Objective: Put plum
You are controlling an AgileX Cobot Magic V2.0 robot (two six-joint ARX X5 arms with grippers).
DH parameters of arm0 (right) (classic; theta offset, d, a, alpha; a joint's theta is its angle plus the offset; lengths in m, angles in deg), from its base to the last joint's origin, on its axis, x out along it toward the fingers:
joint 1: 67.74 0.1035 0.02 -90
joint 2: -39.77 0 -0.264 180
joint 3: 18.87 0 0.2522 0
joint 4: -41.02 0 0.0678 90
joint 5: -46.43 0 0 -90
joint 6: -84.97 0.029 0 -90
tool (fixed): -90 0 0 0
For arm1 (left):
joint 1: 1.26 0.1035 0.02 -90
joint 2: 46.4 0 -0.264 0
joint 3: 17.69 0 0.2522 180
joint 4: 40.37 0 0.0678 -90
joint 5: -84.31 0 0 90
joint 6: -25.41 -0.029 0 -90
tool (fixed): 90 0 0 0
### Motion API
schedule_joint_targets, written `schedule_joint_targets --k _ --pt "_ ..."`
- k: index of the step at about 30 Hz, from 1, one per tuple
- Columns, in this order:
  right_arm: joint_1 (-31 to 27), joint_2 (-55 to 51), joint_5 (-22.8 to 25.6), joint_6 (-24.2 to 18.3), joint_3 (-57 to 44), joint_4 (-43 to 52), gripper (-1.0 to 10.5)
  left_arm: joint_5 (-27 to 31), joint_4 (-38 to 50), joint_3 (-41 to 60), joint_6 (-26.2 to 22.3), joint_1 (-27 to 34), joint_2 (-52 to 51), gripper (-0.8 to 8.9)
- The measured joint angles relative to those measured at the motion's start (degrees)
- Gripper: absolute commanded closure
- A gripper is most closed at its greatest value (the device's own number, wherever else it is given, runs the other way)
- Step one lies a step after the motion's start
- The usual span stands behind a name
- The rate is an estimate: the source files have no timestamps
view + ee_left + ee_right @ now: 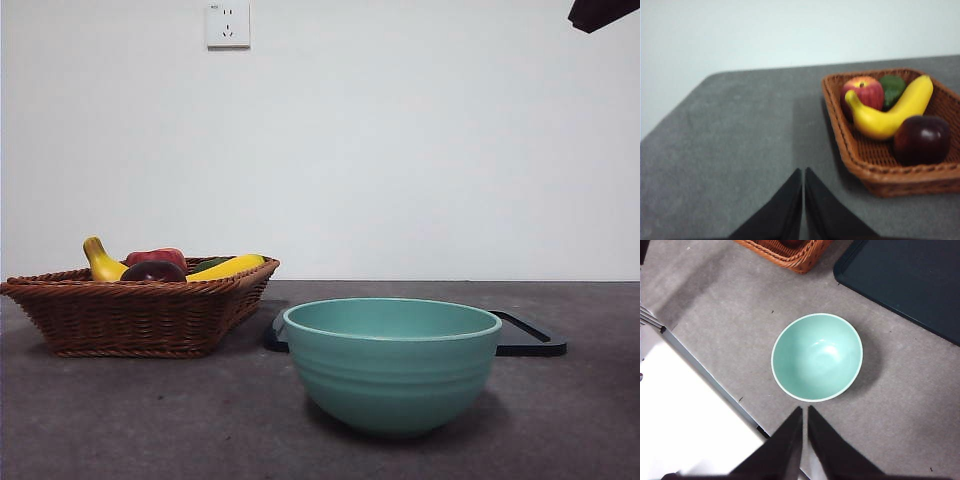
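The plum, dark maroon and glossy, lies in a brown wicker basket beside a banana; in the front view the plum peeks over the basket rim at the left. My left gripper is shut and empty, hovering over bare table short of the basket. My right gripper is shut and empty, high above an empty teal bowl. Only a dark arm tip shows in the front view's top right corner.
The basket also holds a red apple and a green fruit. The teal bowl stands front centre, with a dark flat tray behind it. A table edge runs near the bowl.
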Motion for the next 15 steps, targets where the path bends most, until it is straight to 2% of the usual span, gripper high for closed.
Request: schedule_joint_targets --k 15 --pt "0.0 0.0 0.0 0.0 0.0 0.0 9.4 0.1 -1.9 0.0 0.1 0.0 0.0 8.07"
